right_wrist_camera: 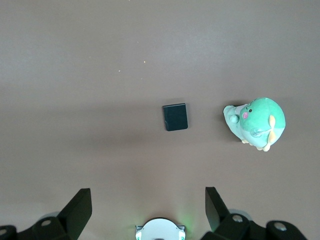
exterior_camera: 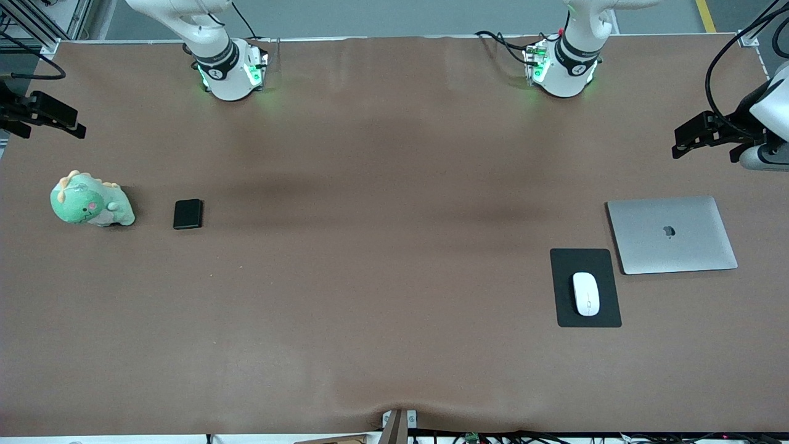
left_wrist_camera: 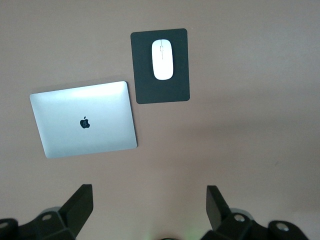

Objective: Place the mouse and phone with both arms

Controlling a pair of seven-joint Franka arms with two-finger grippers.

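The white mouse lies on a black mouse pad toward the left arm's end of the table. The black phone lies flat on the brown cloth toward the right arm's end. My left gripper hangs high over bare cloth near the laptop, open and holding nothing. High over bare cloth at its own end, well above the phone, my right gripper is also open and holds nothing.
A shut silver laptop lies beside the mouse pad, farther from the front camera. A green plush dinosaur sits beside the phone, closer to the table's end. Brown cloth covers the whole table.
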